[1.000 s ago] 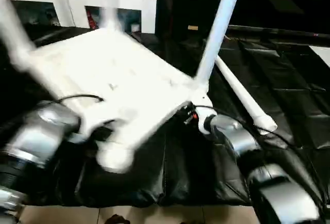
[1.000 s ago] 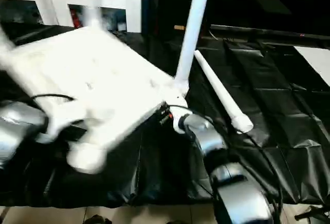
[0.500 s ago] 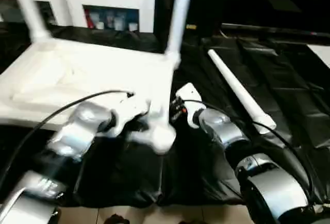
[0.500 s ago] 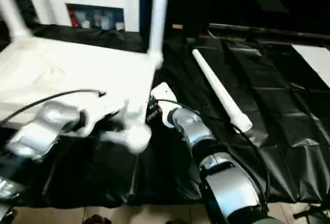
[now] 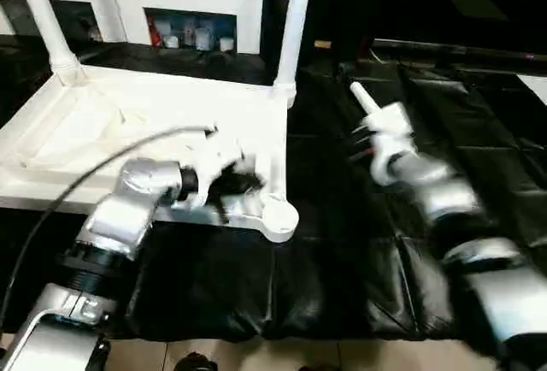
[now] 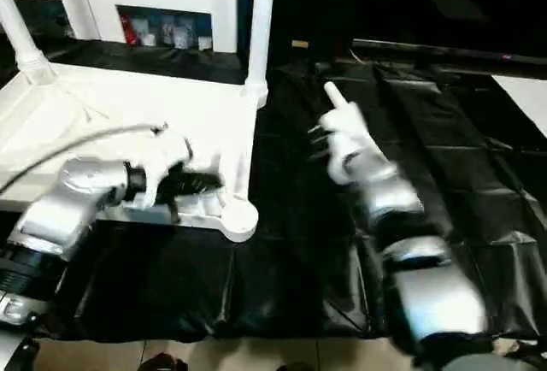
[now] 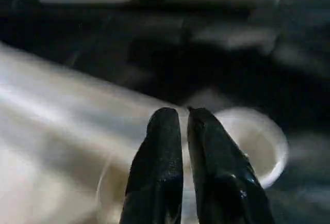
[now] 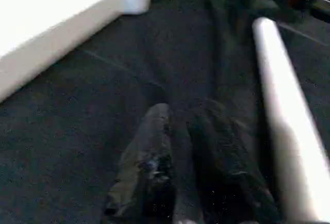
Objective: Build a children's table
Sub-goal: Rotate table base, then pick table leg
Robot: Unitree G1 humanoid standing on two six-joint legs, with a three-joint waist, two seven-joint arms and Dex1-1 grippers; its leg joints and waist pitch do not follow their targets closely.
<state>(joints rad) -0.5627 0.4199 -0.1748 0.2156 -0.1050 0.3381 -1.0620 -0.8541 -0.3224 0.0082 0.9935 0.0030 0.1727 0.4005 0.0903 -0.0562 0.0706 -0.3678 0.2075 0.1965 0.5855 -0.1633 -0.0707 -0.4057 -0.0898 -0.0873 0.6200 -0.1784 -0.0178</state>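
The tabletop (image 5: 154, 132) lies underside up on the black-covered worktop (image 5: 342, 243), two legs (image 5: 295, 20) standing in its far sockets. A loose leg (image 8: 278, 110) lies beside the right gripper (image 8: 178, 118), clenched and empty. The left gripper (image 7: 178, 118), clenched, moves near the empty corner socket (image 5: 278, 217).

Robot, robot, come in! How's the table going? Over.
Left tool shut, at empty corner socket. Right tool shut, beside loose leg. Tabletop upside down, two legs up. Nothing blocking.

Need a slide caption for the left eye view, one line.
Left gripper at upturned tabletop beside an empty corner socket; right arm over the loose leg.
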